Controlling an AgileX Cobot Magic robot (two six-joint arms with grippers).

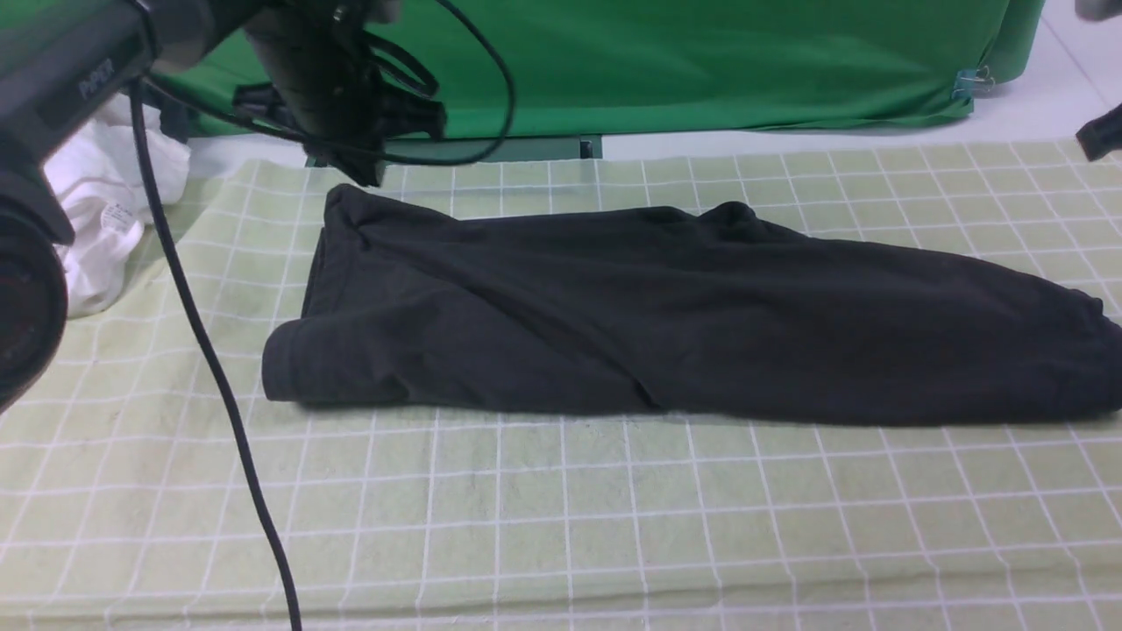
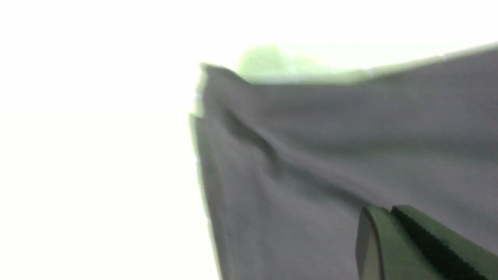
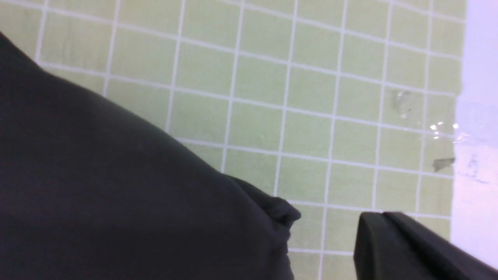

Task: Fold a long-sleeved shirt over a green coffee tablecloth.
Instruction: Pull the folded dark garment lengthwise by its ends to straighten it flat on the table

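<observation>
Long-sleeved shirt [image 1: 666, 315] lies with its far-left corner beneath the left gripper [image 1: 366, 171].

The view is blurred, and much of it is washed out to white. The long-sleeved shirt [image 2: 330, 155] is seen as grey fabric, with a soft crease [image 2: 249, 136] across it and one corner [image 2: 208, 72] set against the white. A pale green patch [image 2: 272, 62] is seen just beyond its edge. The left gripper [image 2: 383, 217] is shown over the fabric, its two fingers pressed together; whether the fabric is touched cannot be told.
</observation>
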